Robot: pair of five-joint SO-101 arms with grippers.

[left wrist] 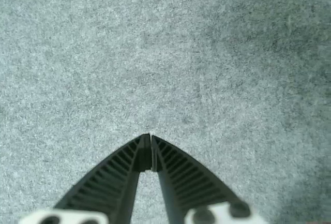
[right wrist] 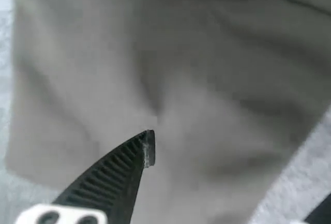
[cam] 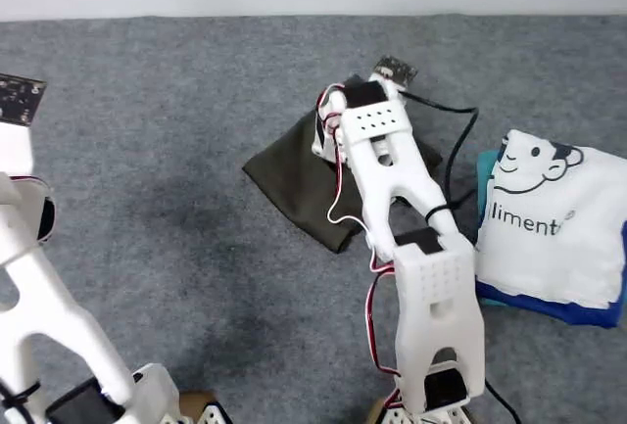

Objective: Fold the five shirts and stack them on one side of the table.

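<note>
- Right gripper (right wrist: 235, 177) hangs just over the olive shirt (cam: 294, 179), fingers spread wide.
- That shirt's a flat, lightly creased dark square in the middle.
- Folded white shirt (cam: 558, 238) tops a blue shirt (cam: 578, 308) at the right edge; cartoon face plus dark lettering.
- Left gripper (left wrist: 150, 151) is pinched closed over bare table (left wrist: 165, 53).

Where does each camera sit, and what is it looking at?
High view: fixed above, looking down on the grey table; shows the left arm, right arm, an olive shirt and a folded shirt stack.
Left wrist view: on the left arm's wrist, facing the table past the shut left gripper.
Right wrist view: on the right arm's wrist, close over the olive shirt; one finger shows.
Shared: high and right wrist views both see the olive shirt.
</note>
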